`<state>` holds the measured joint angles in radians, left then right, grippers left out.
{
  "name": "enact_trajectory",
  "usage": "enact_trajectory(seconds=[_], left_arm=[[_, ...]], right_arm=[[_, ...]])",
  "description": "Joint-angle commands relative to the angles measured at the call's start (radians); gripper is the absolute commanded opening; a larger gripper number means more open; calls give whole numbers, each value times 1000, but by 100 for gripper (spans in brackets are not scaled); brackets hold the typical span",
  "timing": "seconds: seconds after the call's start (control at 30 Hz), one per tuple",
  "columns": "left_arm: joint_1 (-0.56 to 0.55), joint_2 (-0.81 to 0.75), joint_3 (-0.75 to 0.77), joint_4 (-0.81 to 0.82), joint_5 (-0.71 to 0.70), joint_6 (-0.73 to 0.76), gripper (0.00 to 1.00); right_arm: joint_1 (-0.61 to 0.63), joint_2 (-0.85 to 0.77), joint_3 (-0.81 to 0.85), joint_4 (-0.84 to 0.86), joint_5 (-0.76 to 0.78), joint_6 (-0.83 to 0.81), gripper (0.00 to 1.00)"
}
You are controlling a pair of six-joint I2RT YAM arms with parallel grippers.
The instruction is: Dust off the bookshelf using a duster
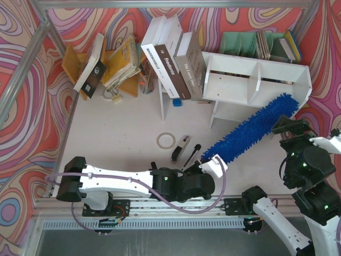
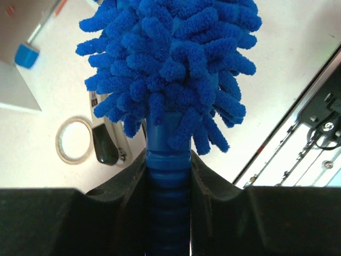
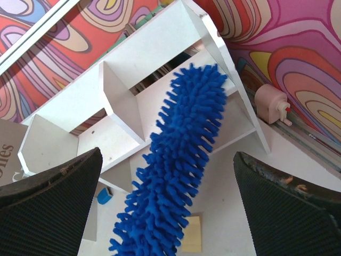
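Observation:
The white bookshelf (image 1: 256, 80) lies at the back right of the table, its open compartments facing the arms. The blue fluffy duster (image 1: 250, 130) slants from my left gripper up to the right, its tip over the bookshelf's right compartment. My left gripper (image 1: 213, 166) is shut on the duster's ribbed blue handle (image 2: 167, 186). My right gripper (image 1: 290, 128) is open and empty, beside the duster's tip at the bookshelf's right end. In the right wrist view the duster (image 3: 176, 176) runs between my wide-apart fingers (image 3: 48, 184) toward the bookshelf (image 3: 128, 69).
Books (image 1: 176, 64) lean against the bookshelf's left end. A tape ring (image 1: 165, 141), a black-and-silver tool (image 1: 180, 149) and a black stick (image 1: 193, 154) lie in front. A pale green organizer (image 1: 250, 42) stands behind; a wooden rack with books (image 1: 114, 64) is back left. A blue block (image 1: 177, 102).

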<state>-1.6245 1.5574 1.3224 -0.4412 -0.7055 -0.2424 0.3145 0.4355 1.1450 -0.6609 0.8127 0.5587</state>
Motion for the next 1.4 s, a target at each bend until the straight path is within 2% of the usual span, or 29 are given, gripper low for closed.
enact_trajectory(seconds=[0.0, 0.2, 0.4, 0.6, 0.77, 0.97, 1.17, 1.37], left_arm=[[-2, -85, -97, 276, 14, 262, 0], [5, -89, -132, 385, 75, 530, 0], [94, -38, -67, 353, 134, 607, 0], [163, 43, 6, 350, 159, 610, 0], [205, 120, 47, 339, 163, 589, 0], [226, 162, 27, 328, 173, 567, 0], [230, 171, -9, 329, 170, 528, 0], [230, 166, -41, 312, 156, 489, 0]], right_arm=[[0, 68, 23, 56, 20, -29, 99], [-1, 165, 85, 43, 58, -71, 99], [0, 210, 84, 129, 63, -189, 99], [0, 236, 47, 189, 64, -264, 99], [-1, 219, -4, 153, 37, -211, 99], [0, 194, -106, 132, -21, -173, 99], [0, 91, -232, 244, -63, -210, 99], [0, 47, -268, 260, -40, -207, 99]])
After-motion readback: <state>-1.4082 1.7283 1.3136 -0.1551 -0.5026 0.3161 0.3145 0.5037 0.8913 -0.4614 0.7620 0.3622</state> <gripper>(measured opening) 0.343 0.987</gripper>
